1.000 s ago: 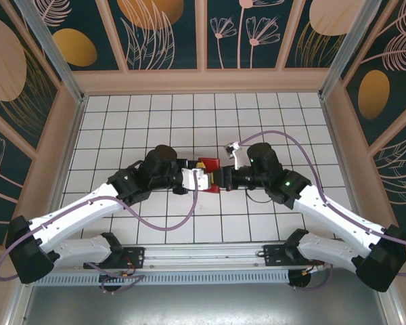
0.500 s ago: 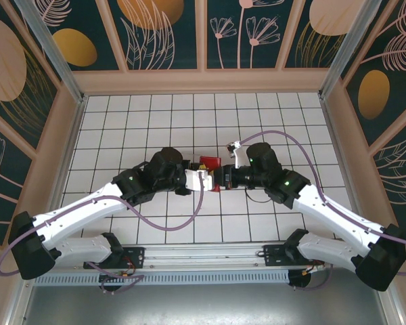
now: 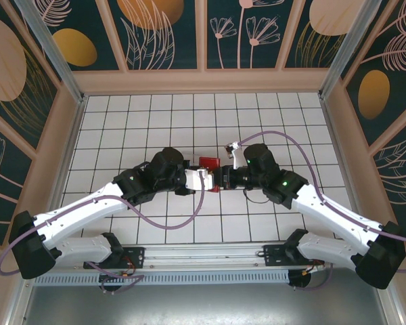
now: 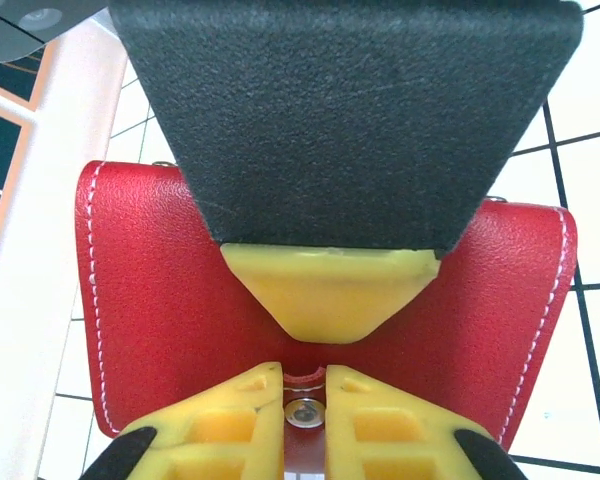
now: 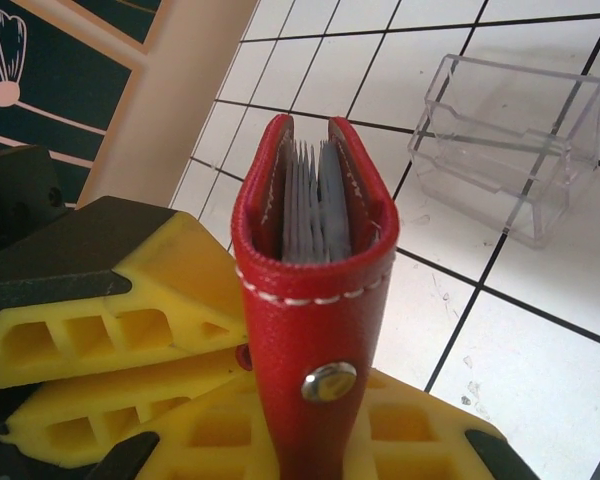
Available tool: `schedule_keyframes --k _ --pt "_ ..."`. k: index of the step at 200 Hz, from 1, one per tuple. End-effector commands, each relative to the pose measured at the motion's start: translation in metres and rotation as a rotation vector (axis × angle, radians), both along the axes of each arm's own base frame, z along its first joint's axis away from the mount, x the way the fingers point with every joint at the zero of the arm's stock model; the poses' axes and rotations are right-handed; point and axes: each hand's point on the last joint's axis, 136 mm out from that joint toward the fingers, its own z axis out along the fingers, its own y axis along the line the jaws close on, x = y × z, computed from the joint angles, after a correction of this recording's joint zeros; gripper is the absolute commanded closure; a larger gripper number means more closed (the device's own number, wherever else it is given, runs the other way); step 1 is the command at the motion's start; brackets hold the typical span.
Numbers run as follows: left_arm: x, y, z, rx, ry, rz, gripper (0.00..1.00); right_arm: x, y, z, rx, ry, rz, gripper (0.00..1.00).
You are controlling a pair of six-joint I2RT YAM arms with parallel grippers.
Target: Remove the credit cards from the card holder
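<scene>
The red card holder point(image 5: 315, 300) stands on edge, pinched between the yellow fingers of my right gripper point(image 5: 320, 405), which is shut on it. Grey edges of the credit cards point(image 5: 315, 215) show inside its open top. In the left wrist view the card holder's red face point(image 4: 140, 290) lies behind a right finger point(image 4: 330, 295). My left gripper point(image 4: 303, 375) is closing on the holder's small red closure tab point(image 4: 303, 378) beside its metal snap. From above, the left gripper point(image 3: 205, 181) and right gripper point(image 3: 220, 179) meet at the card holder point(image 3: 208, 162) mid-table.
A clear plastic box point(image 5: 510, 145) stands on the white tiled table point(image 3: 155, 115) just beyond the card holder. A pale wooden wall point(image 5: 165, 100) borders the table on the left of the right wrist view.
The left gripper has nearly closed its fingers on the closure tab. The right gripper has kept its hold.
</scene>
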Motion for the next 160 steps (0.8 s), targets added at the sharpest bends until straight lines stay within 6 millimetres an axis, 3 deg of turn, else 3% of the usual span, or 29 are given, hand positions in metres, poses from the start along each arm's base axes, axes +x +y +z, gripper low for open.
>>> schedule_keyframes --k 1,160 --pt "0.004 0.007 0.004 -0.007 0.007 0.060 0.90 -0.005 0.011 0.037 0.091 -0.069 0.043 1.00" --pt "-0.002 0.039 0.007 -0.072 0.016 0.181 0.96 -0.002 -0.005 0.026 0.041 -0.060 -0.034 1.00"
